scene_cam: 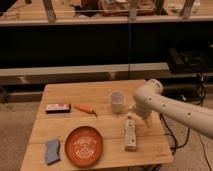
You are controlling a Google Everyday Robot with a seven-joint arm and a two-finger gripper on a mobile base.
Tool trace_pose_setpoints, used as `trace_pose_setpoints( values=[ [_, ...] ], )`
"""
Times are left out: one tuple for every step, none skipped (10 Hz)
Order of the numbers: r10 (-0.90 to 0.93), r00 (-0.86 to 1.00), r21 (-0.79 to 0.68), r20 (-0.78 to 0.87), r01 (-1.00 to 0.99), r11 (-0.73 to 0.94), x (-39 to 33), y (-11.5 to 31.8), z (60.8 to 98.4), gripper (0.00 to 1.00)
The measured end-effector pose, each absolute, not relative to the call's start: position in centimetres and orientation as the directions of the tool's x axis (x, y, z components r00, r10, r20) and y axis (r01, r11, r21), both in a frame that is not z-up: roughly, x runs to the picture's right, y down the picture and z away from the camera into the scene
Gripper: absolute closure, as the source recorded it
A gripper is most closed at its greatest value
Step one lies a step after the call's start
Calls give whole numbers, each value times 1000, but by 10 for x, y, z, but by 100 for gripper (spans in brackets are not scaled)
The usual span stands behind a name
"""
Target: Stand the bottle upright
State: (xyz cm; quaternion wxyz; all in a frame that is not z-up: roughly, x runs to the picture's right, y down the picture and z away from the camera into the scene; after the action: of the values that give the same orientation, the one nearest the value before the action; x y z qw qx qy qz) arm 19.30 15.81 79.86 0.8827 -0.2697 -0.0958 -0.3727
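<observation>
The bottle (130,134) lies flat on the wooden table (107,125), right of the middle. It is slim and whitish, and its small cap points toward the far side. My white arm reaches in from the right. Its gripper (143,120) hangs just right of the bottle's cap end, slightly above the table. The gripper is open and holds nothing. The arm's wrist hides part of the fingers.
A translucent white cup (116,101) stands upright just behind the bottle. An orange plate (84,146) and a blue cloth (52,151) sit at the front left. A carrot (85,108) and a dark bar (57,108) lie at the left. Cables (170,132) hang off the table's right edge.
</observation>
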Motion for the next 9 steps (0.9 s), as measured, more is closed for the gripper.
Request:
trace_pose_setpoints(
  values=[
    [-607, 704, -406, 370, 710, 576, 192, 159, 801, 20],
    [-608, 702, -405, 371, 711, 575, 191, 160, 802, 20],
    [-608, 701, -407, 372, 712, 572, 189, 161, 804, 20],
    [-609, 700, -406, 374, 714, 570, 188, 161, 805, 20],
    [-609, 699, -406, 375, 715, 569, 186, 162, 806, 20],
    [-609, 698, -407, 376, 715, 568, 186, 163, 808, 20],
    [-609, 697, -406, 377, 716, 568, 184, 163, 810, 20],
    [-609, 697, -407, 379, 717, 566, 183, 164, 811, 20],
    [-609, 696, -407, 379, 717, 566, 182, 165, 813, 20]
  ],
)
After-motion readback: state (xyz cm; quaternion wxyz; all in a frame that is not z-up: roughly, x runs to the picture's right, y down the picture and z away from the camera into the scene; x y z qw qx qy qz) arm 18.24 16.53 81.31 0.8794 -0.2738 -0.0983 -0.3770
